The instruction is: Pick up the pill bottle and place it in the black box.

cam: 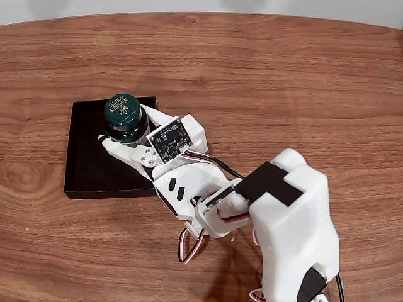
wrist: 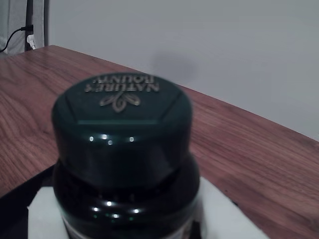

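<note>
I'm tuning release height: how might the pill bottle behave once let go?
The pill bottle looks rigid, so it should not deform. Its glossy cap may be slippery. Upright over the black box, it could tip; on its side, probably roll.

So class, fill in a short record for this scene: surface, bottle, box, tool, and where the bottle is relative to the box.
surface: wooden table
bottle: dark green pill bottle, cap lettering visible, upright
box: shallow black box, left of the arm in the fixed view
tool: white tool closed around the bottle's body
bottle versus box: over the box's upper right part; whether it rests on the floor cannot be told
</note>
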